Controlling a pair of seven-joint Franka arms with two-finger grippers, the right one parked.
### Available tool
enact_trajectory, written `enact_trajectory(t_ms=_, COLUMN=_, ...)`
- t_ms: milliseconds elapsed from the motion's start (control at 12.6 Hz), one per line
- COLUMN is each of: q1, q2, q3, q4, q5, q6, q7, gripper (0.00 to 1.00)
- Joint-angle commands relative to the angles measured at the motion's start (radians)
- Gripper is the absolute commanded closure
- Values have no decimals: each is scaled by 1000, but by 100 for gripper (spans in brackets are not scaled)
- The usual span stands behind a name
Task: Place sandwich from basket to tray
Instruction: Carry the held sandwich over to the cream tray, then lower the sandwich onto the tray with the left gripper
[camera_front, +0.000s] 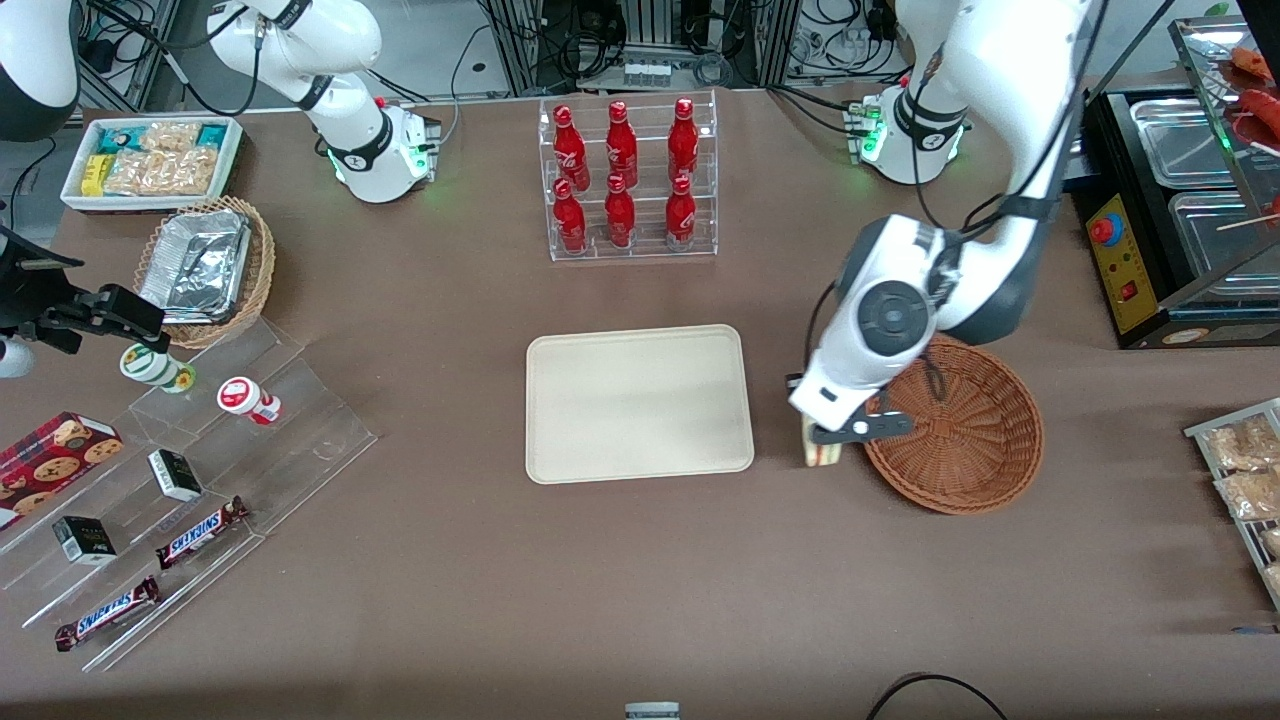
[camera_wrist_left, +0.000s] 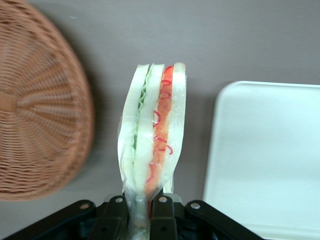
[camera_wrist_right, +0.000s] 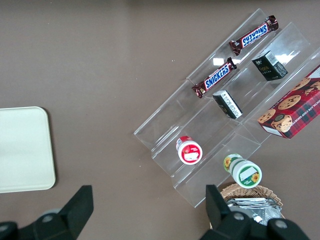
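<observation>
My left gripper (camera_front: 822, 440) is shut on the sandwich (camera_front: 820, 452), a wrapped wedge of white bread with red and green filling (camera_wrist_left: 152, 135). It hangs over the bare table in the gap between the reddish-brown wicker basket (camera_front: 975, 440) and the cream tray (camera_front: 637, 403). In the left wrist view the black fingers (camera_wrist_left: 162, 210) pinch the wrapper's narrow end, with the basket (camera_wrist_left: 35, 110) to one side and the tray (camera_wrist_left: 270, 155) to the other. Nothing lies in the basket or on the tray.
A clear rack of red bottles (camera_front: 627, 180) stands farther from the front camera than the tray. Acrylic steps with snack bars, cups and boxes (camera_front: 170, 500) lie toward the parked arm's end. A food warmer (camera_front: 1180, 200) and a rack of packets (camera_front: 1245, 480) sit toward the working arm's end.
</observation>
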Motion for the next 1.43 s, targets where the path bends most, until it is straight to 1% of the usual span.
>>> enact_trajectory(t_ms=0, q1=-91, q2=132, q3=15, q4=163, q5=-11, q6=-25, q7=-111, gripper=100)
enact_trajectory(t_ms=238, q1=-160, q2=244, q3=13, q4=289, q5=-60, q6=-25, q7=-182, gripper=100)
enact_trajectory(t_ms=397, q1=-197, q2=291, q3=13, q4=356, q5=-62, q6=-25, q7=-240, gripper=100)
enact_trajectory(t_ms=556, q1=-228, q2=311, q3=13, q4=377, q5=-68, q6=-16, q7=-277, gripper=100)
enact_trajectory(t_ms=714, q1=-249, q2=363, q3=12, q4=444, q5=-78, q6=-22, q7=-314, gripper=100)
enact_trajectory(t_ms=1032, q1=-268, q2=402, q3=-22, q4=479, q5=-78, q6=-19, q7=-348, gripper=100)
enact_trajectory(t_ms=1111, q1=-266, q2=402, q3=-39, q4=479, q5=-84, q6=-22, q7=-348, gripper=100)
enact_trajectory(t_ms=1190, q1=-266, q2=402, q3=-40, q4=478, q5=-107, q6=-25, q7=-348, gripper=100)
enact_trajectory(t_ms=1349, q1=-268, q2=402, q3=-42, q4=475, q5=-112, q6=-33, q7=-348, gripper=100)
